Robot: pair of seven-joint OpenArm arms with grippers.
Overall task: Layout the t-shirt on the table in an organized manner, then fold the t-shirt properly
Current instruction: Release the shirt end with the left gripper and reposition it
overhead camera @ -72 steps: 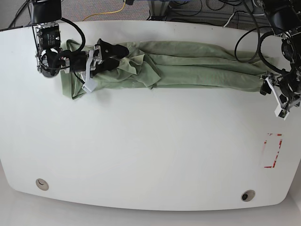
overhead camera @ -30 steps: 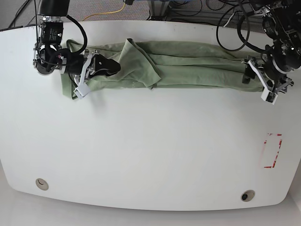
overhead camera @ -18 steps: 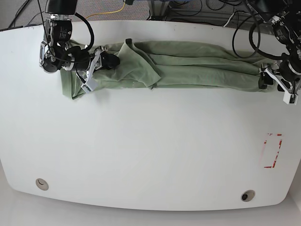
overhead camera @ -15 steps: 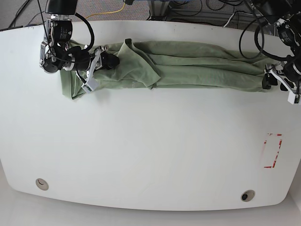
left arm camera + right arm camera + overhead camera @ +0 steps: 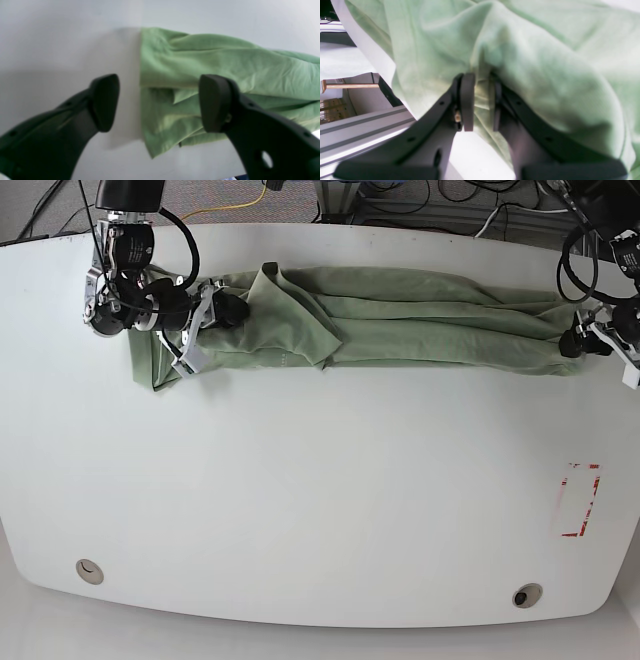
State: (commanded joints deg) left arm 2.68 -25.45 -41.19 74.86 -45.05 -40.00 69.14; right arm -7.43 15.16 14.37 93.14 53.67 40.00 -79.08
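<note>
- Left wrist view: the left gripper (image 5: 158, 102) has its jaws spread wide, grasping nothing. The shirt (image 5: 212, 75) ends in a straight edge between the pads; bare table (image 5: 62, 37) fills 9 to 12 o'clock.
- Right wrist view: the right gripper (image 5: 480, 102) is clenched on a fold of shirt (image 5: 545, 62); table edge at 9 o'clock.
- Base view: the shirt (image 5: 420, 320) lies bunched in a long band along the table's (image 5: 320, 500) 12 o'clock edge. The right gripper (image 5: 225, 308) sits at 10 o'clock, the left gripper (image 5: 585, 342) at 2 o'clock. Everything from 3 through 9 o'clock is open tabletop.
</note>
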